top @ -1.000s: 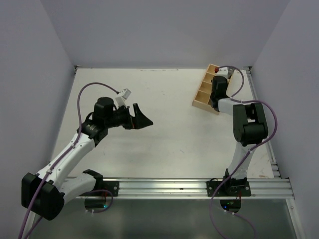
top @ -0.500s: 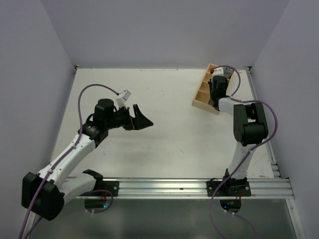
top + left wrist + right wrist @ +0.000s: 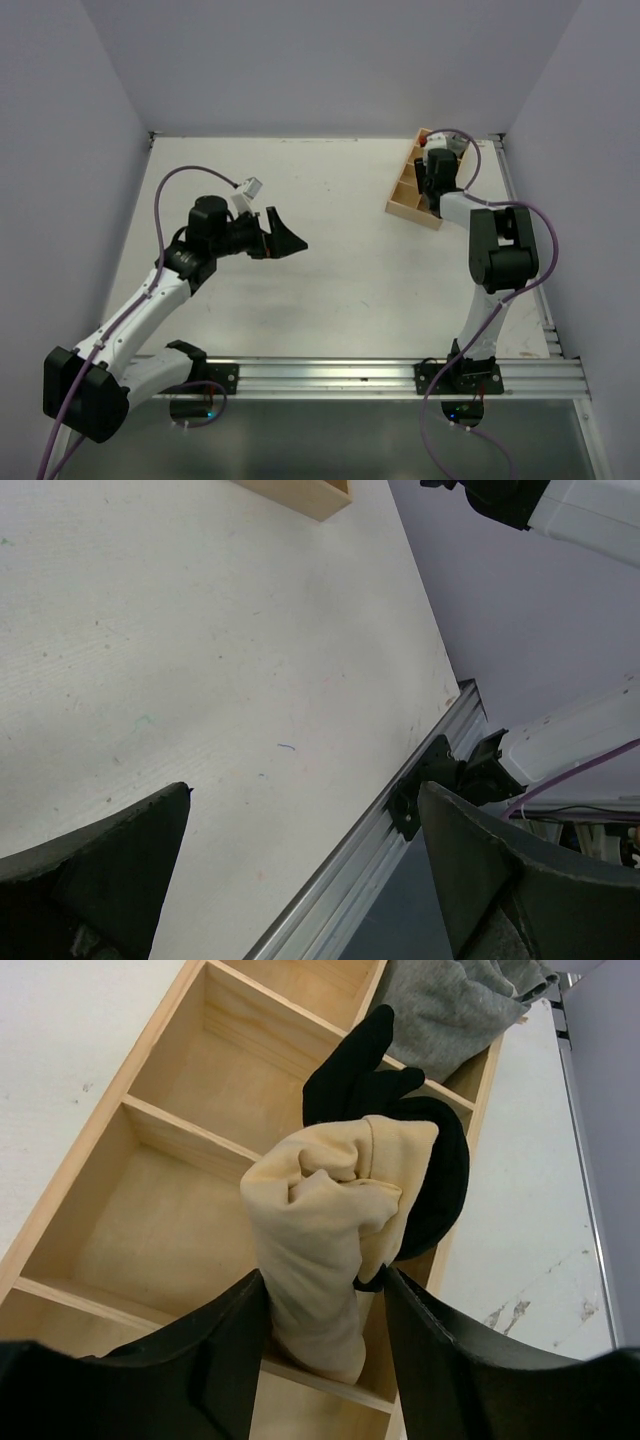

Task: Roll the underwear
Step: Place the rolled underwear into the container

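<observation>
The underwear point(image 3: 320, 1230) is a rolled tan bundle with black trim, standing on end in the wooden tray point(image 3: 170, 1210), against a divider by its right wall. My right gripper point(image 3: 322, 1275) straddles the roll, jaws open, one finger close on each side and a thin gap along its lower part. From above, the right gripper point(image 3: 432, 175) hangs over the tray point(image 3: 405, 205) at the back right and hides the roll. My left gripper point(image 3: 283, 232) is held open above the table's left-centre with nothing in it, as the left wrist view point(image 3: 305, 785) shows.
A grey garment point(image 3: 450, 1000) fills the tray's far compartment. The nearer compartments point(image 3: 230, 1070) hold nothing. The tray sits near the right wall and back corner. The aluminium rail point(image 3: 360, 375) runs along the table's near edge.
My right gripper's jaws have spread apart from around the rolled underwear, and the wrist has shifted slightly toward the tray's far end. The left arm has not moved.
</observation>
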